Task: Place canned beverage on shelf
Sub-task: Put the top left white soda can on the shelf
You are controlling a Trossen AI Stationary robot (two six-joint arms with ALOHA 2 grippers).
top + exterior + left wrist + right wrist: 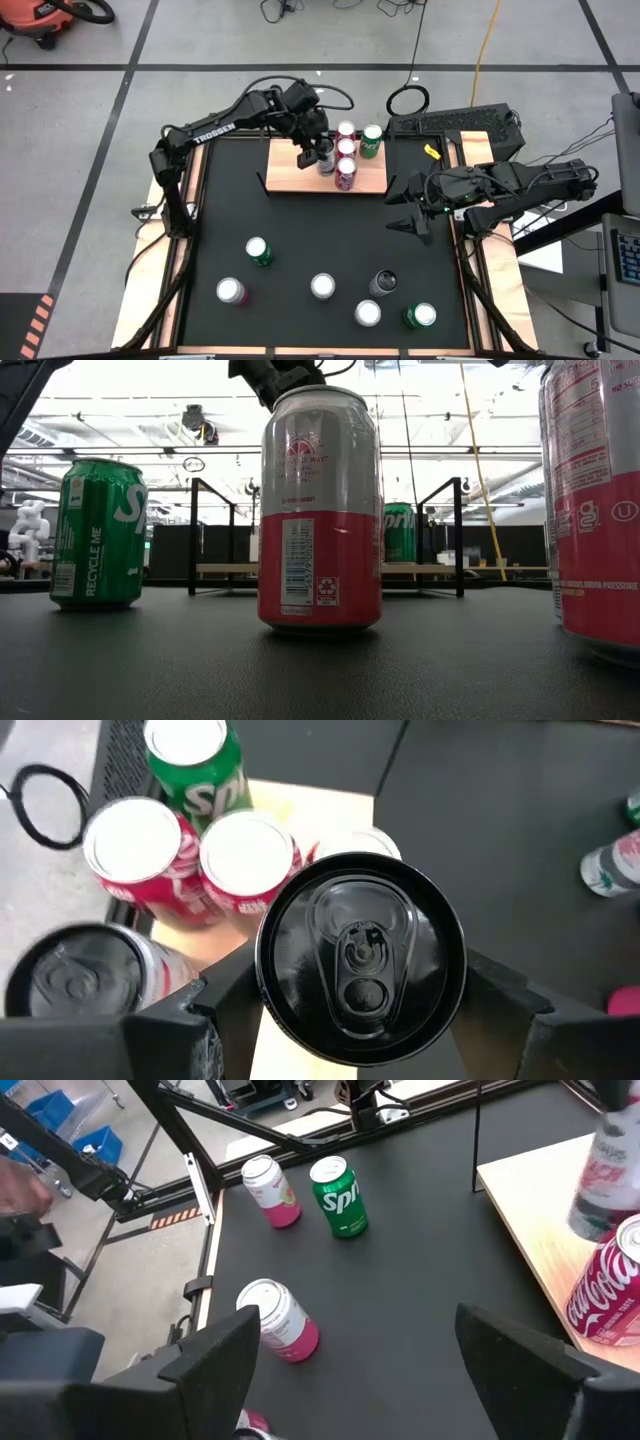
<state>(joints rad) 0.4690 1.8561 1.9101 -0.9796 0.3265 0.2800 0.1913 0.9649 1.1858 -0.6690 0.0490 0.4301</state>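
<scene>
Black-topped and pale-sided, the can sits clamped between the left gripper's two fingers, one pressed to each side of it; the high view places it over the shelf, at the left end of the cans already there. That light wooden shelf lies at the far edge of the black mat, and it is the landmark for everything else.

On the shelf, just beside the held can, stand three red cans in a short row running front to back, with a green Sprite can at the shelf's far right corner. In the left wrist view two red cans and the green one crowd close behind the gripped can, nearly touching one another.

Off the shelf's right end, above the mat, hangs the right gripper, its fingers spread wide with nothing between them.

Well in front of the shelf, six more cans stand apart on the mat: a green one, a pink-and-white one, a silver-topped one, a dark one, another silver-topped one and a green one. The low view shows a pink-and-silver can close up, with the shelf's black brackets behind it.
</scene>
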